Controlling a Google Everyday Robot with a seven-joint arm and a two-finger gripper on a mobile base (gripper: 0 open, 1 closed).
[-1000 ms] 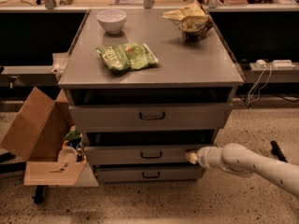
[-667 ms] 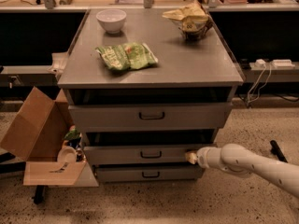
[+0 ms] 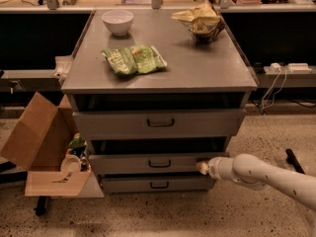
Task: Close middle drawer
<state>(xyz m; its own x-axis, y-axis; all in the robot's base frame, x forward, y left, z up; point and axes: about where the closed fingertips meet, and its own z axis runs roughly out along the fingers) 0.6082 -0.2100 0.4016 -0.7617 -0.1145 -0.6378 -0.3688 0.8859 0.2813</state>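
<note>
The middle drawer (image 3: pixel 148 164) is a wide grey drawer with a low front panel and a small dark bar handle (image 3: pixel 159 163). It stands pulled out a little, with a dark gap above it. My gripper (image 3: pixel 202 168), at the end of a white arm (image 3: pixel 261 176) reaching in from the right, is at the right end of the middle drawer's front panel and touches it or nearly does. The top drawer (image 3: pixel 159 124), with a taller front, also stands out. The thin bottom drawer (image 3: pixel 158 184) lies below.
On the cabinet top (image 3: pixel 197 68) are a white bowl (image 3: pixel 117 21), a green snack bag (image 3: pixel 134 60) and a dark bowl with a yellow bag (image 3: pixel 201 19). An open cardboard box (image 3: pixel 37 142) with items stands on the floor at the left. Cables (image 3: pixel 270 90) hang at the right.
</note>
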